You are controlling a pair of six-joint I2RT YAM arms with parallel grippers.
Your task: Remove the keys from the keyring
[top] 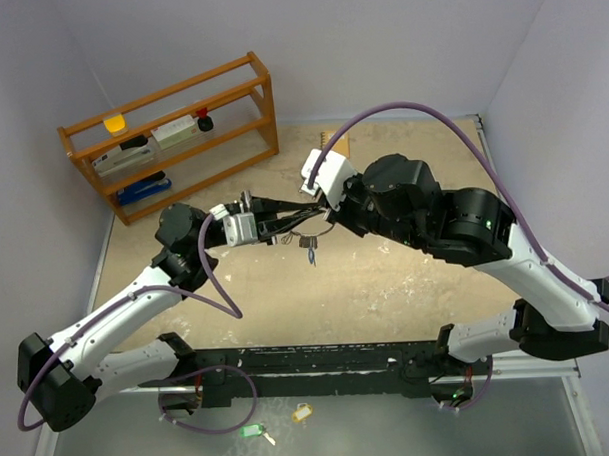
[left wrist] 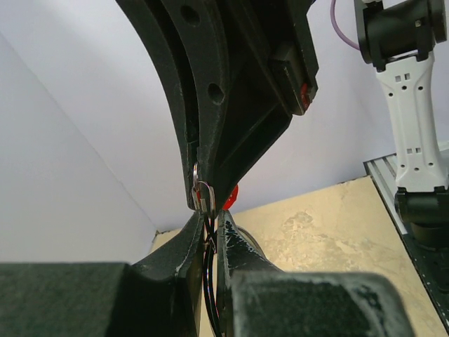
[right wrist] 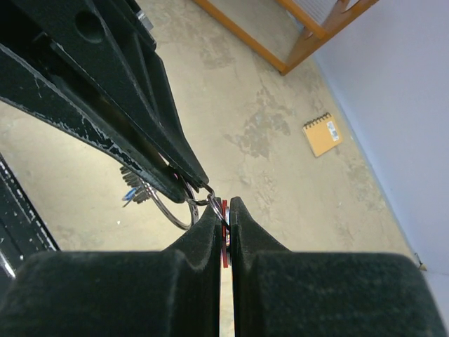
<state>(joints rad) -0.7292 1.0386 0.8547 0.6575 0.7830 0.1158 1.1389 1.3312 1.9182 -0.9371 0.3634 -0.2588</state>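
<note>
The two grippers meet tip to tip above the middle of the table. My left gripper [top: 287, 223] [left wrist: 209, 217] is shut on the thin silver keyring [right wrist: 170, 209], whose wire runs between its fingers [left wrist: 208, 274]. My right gripper [top: 332, 197] [right wrist: 226, 208] is shut on the red-tagged key [right wrist: 225, 235], whose red tag also shows in the left wrist view [left wrist: 232, 196]. A small split ring [left wrist: 202, 194] links the tag to the keyring. The bunch of silver keys and the blue tag [right wrist: 132, 192] hang below the ring [top: 310, 248].
A wooden rack [top: 171, 133] with small items stands at the back left. A brown notebook [top: 337, 147] [right wrist: 323, 135] lies at the back. A green tag [top: 252, 430] and a yellow tag [top: 302, 413] lie on the near ledge.
</note>
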